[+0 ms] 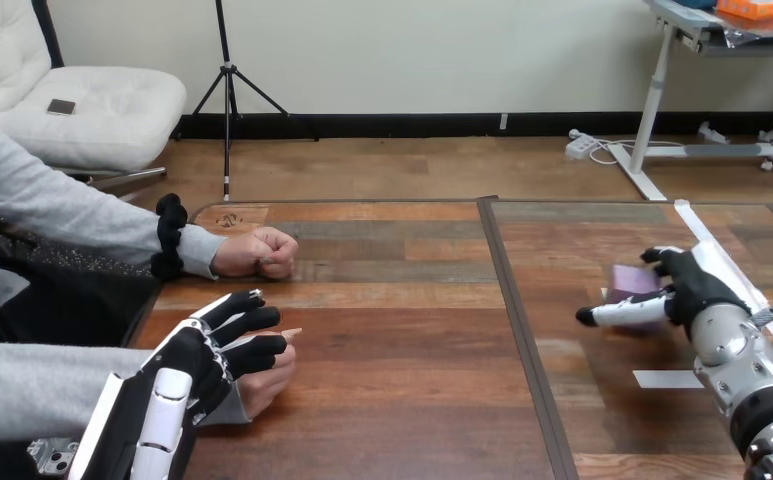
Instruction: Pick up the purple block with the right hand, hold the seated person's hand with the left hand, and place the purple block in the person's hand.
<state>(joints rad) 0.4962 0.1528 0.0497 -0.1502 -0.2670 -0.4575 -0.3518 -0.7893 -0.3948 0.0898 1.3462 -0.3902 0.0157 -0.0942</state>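
Robot hand round half-hidden purple block

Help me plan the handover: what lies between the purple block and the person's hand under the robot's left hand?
In the head view, only bare table, crossed by its dark seam, lies between the purple block and the person's hand under the left hand.

Lab-like robot test bench. White tape strips stuck on the wooden table, just beside the fingers of the right hand.

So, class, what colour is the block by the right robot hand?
The block is purple; head view.
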